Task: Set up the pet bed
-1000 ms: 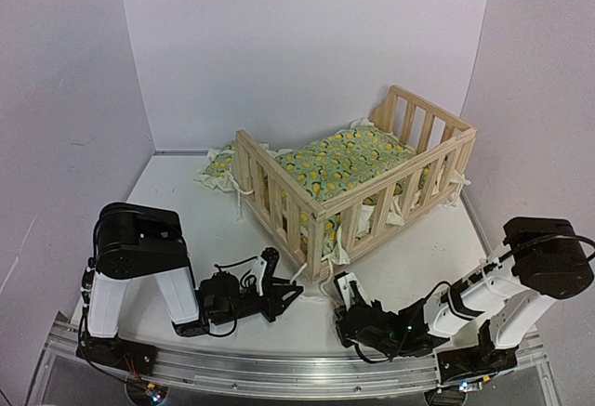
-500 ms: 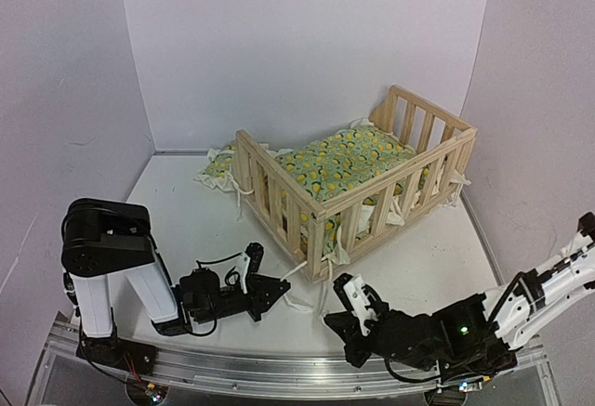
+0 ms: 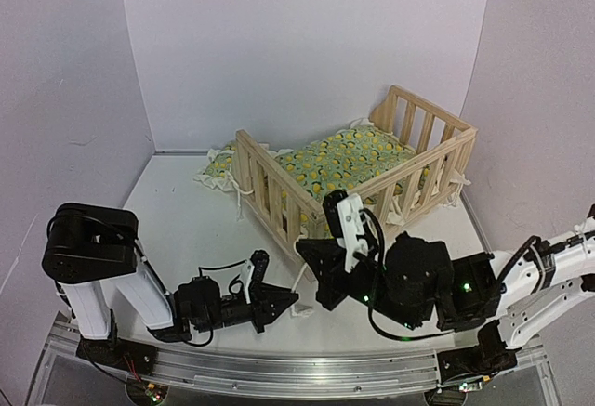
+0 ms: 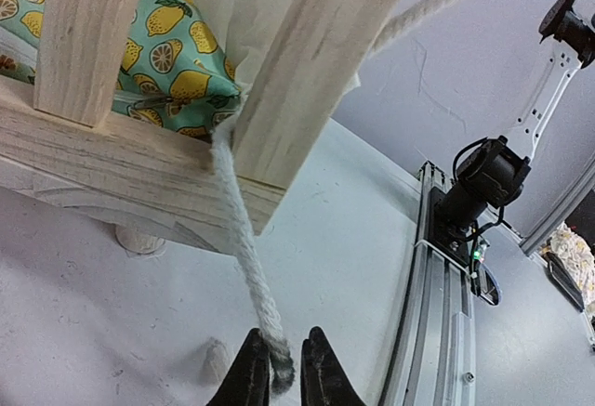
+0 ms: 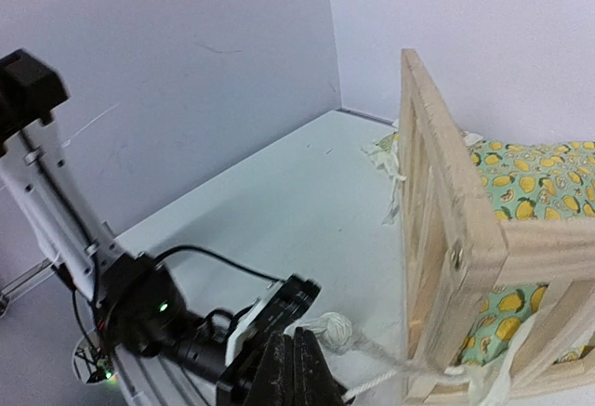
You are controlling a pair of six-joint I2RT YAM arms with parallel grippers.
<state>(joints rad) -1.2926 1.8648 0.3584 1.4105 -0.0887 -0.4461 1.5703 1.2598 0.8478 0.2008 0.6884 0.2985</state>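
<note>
Cord [image 4: 244, 239] hangs off pet bed [image 3: 270, 163] near corner, left gripper [image 4: 279, 369] part open around its end. Right gripper [image 5: 296, 346] closed beside knotted cord [image 5: 332, 330] at same corner; grip unclear. Bed stands just beyond both grippers. Pull gently and evenly, or frame likely drags.

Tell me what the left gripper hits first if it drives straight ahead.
Probably the bed's corner post, where it joins the bottom rail. The left gripper, part open around the rope, points along that rope toward it; depth is hard to judge.
</note>
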